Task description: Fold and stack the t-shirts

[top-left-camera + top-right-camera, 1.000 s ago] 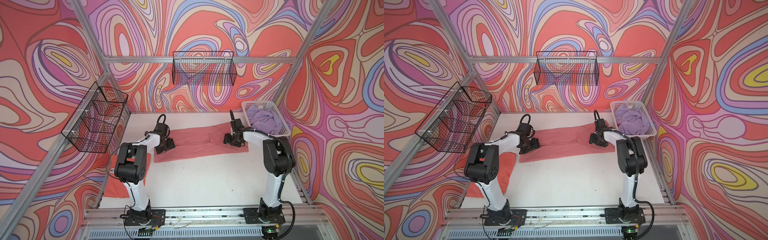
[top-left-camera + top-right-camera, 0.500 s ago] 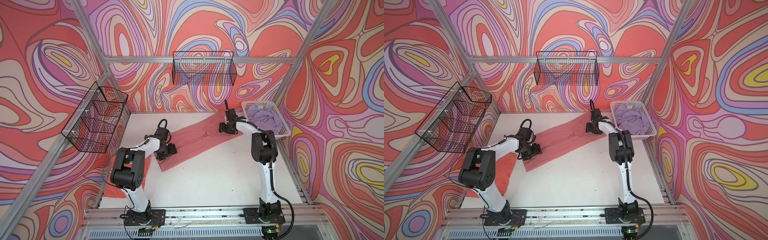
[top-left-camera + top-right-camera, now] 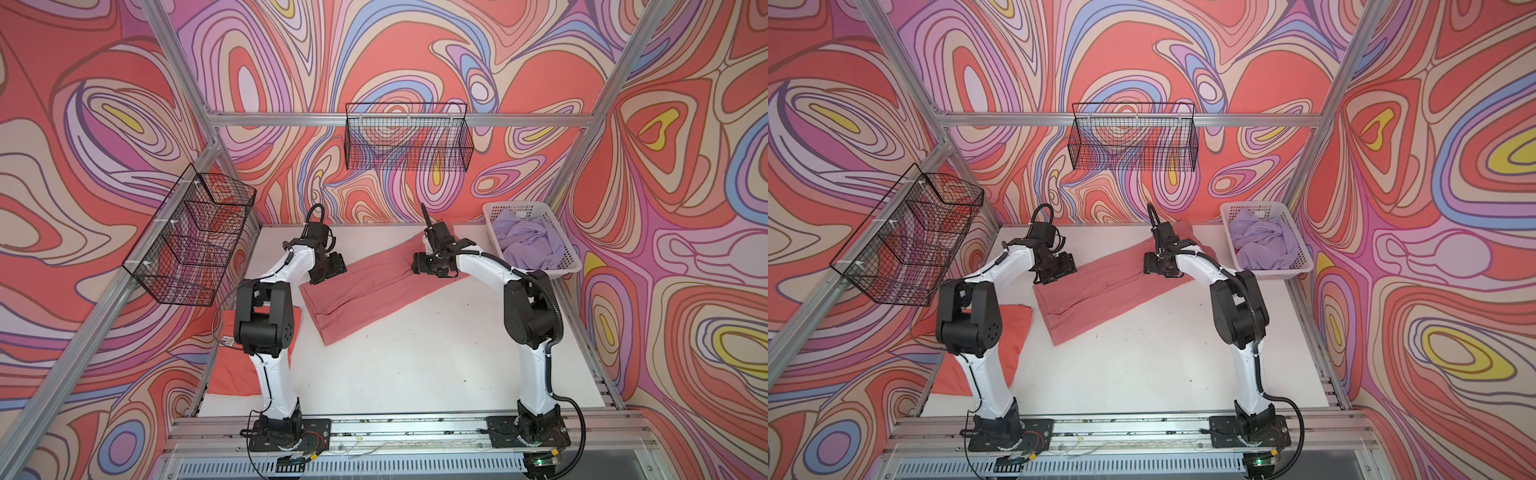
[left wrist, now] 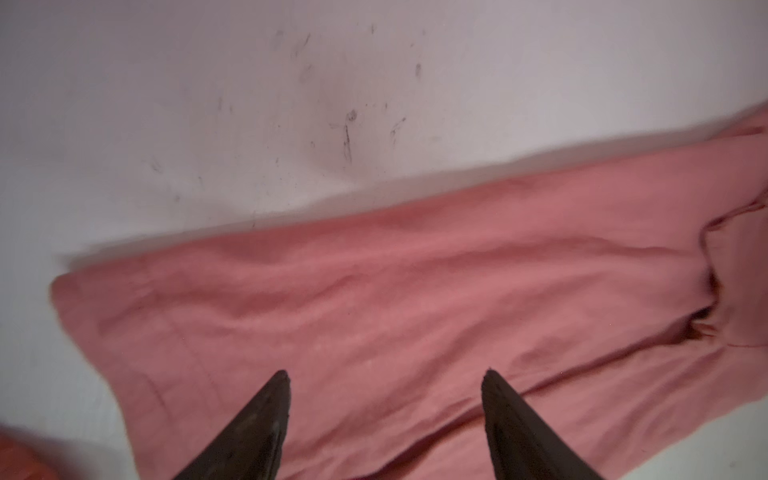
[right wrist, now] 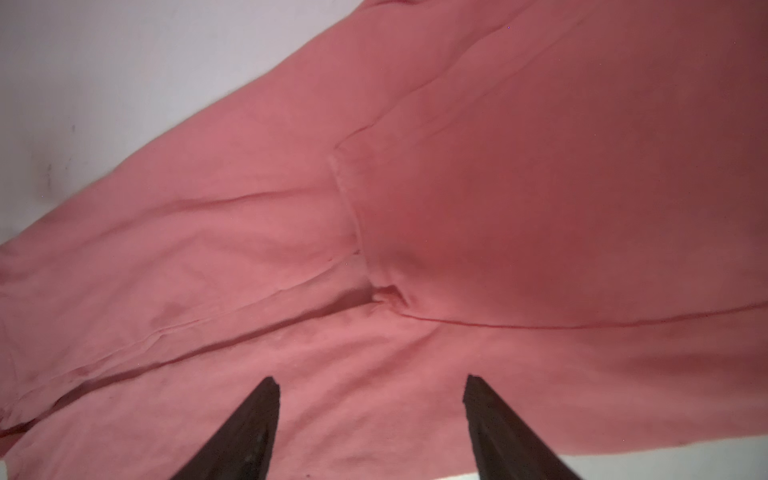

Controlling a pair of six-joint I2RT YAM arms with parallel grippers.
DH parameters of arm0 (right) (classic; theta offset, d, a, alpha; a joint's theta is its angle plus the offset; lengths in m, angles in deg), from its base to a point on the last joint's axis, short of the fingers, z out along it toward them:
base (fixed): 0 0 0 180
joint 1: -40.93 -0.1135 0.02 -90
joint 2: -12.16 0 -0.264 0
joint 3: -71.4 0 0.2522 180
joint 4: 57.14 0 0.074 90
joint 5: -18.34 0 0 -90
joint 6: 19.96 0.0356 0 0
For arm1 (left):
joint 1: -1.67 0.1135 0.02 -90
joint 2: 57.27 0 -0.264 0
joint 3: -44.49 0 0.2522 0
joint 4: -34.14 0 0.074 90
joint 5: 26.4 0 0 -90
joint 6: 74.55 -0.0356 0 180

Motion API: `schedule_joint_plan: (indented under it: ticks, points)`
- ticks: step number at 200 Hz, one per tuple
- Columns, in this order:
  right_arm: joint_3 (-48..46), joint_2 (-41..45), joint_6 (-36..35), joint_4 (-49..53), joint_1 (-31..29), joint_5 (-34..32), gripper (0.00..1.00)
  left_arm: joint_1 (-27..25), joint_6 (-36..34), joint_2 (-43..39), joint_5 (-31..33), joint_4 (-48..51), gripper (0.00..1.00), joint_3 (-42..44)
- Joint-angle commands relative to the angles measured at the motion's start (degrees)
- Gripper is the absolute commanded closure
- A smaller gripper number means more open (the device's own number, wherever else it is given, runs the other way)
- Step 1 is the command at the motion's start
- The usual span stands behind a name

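Left gripper (image 4: 385, 371) hovers, jaws apart; right gripper (image 5: 370, 377) likewise.

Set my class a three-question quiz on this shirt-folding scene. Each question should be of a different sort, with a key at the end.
1. True or false: the lavender shirt lies in the white basket.
2. Where is the salmon-pink shirt? A) spread on the table; B) hanging in the air; C) inside the white basket.
3. Fill in: the left gripper and right gripper both hover over that shirt with jaws ___.
Key: 1 true; 2 A; 3 open.
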Motion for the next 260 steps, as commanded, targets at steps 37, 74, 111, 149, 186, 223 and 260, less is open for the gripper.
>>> schedule_joint_plan:
  ticks: [37, 74, 111, 149, 186, 223, 260]
  points:
    - [0.8, -5.9, -0.6, -0.7, 0.6, -3.2, 0.26, -0.5, 1.7, 0.1, -2.8, 2.1, 0.29, 8.0]
    - [5.4, -11.2, -4.3, 3.4, 1.4, -3.1, 0.25, -2.1, 5.6, -6.3, -6.5, 1.0, 0.29, 21.7]
    - [10.1, -15.6, -6.7, 6.2, 1.6, -1.1, 0.25, -7.7, 8.8, -11.2, -10.5, 0.9, 0.29, 32.2]
    - [13.0, -17.8, -9.5, 7.6, 1.6, 1.1, 0.25, -15.3, 12.0, -16.2, -13.7, 1.6, 0.29, 39.6]
    - [14.9, -18.2, -12.1, 9.0, 1.4, 3.7, 0.25, -25.3, 14.6, -14.6, -18.2, 1.6, 0.29, 39.2]
    - [9.7, -10.6, -15.0, 11.2, 1.5, 1.8, 0.24, -31.3, 15.5, -14.6, -20.9, 2.7, 0.28, 38.2]
    - [8.3, -2.4, -15.7, 14.7, 1.7, 0.7, 0.21, -32.4, 12.8, -15.5, -21.2, 7.8, 0.23, 32.4]
